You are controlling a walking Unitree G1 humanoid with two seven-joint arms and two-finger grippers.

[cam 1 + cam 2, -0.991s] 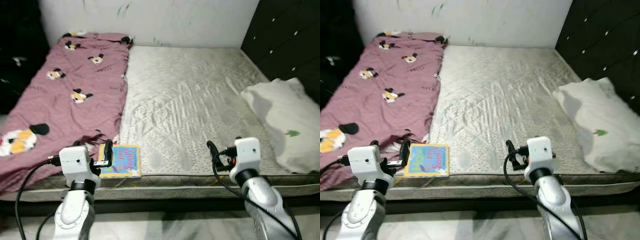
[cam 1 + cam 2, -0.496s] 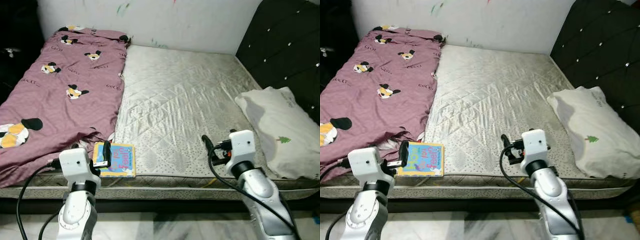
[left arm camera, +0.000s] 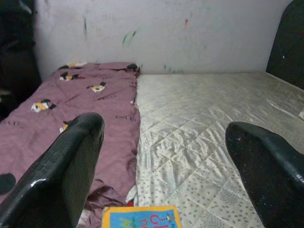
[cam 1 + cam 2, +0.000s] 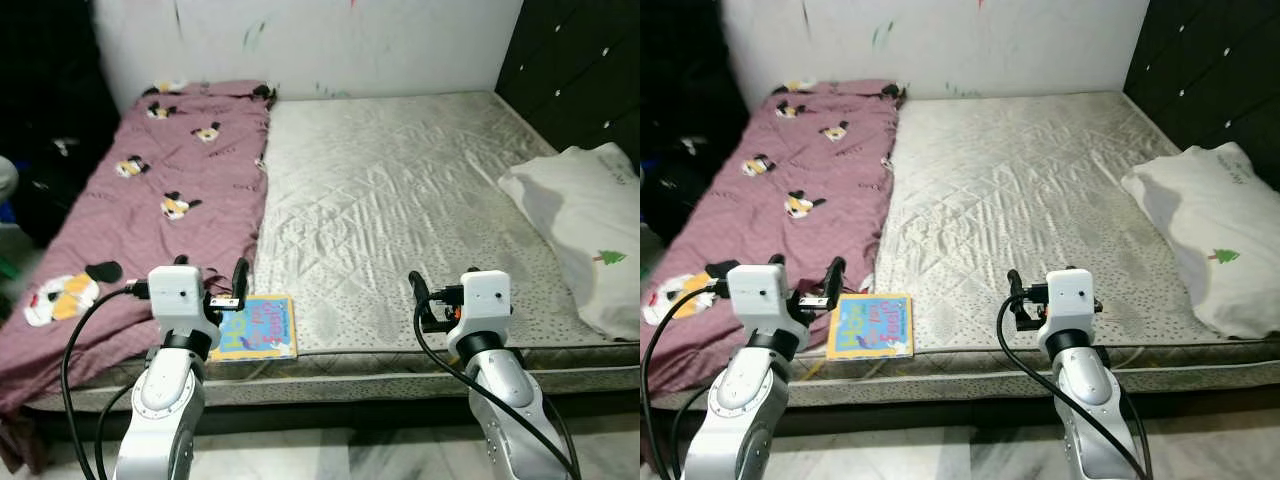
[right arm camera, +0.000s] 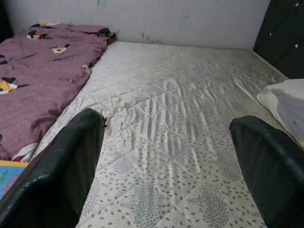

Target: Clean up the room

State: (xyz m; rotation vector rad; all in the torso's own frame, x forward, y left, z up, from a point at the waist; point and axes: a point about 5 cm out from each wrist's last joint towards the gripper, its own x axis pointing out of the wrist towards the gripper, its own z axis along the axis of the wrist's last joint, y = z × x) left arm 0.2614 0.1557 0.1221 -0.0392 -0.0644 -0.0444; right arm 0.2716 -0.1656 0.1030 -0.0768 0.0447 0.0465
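a wide bed [image 4: 400, 200] lies ahead, its quilted, speckled off-white mattress bare across the middle and right, with plenty of free cloth between the two arms. a mauve blanket [image 4: 150, 200] printed with cartoon mouse faces covers the robot's-left strip and spills, wrinkled, over the near edge. a soft white pillow [image 4: 585, 225] with a small green tree mark slumps at the right side, against a dark tufted headboard [image 4: 575, 70]. a scuffed pale wall [image 4: 320, 40] closes the far end. a thin, flat, square children's book [image 4: 256, 327], blue and yellow with bright lettering, lies at the near edge of the mattress, just beside the blanket's hem. the left gripper [image 4: 230, 290] hovers just by the book, jaws wide and holding nothing. the right gripper [image 4: 425, 302] hangs over the near edge of the bare mattress, jaws also wide and unladen.
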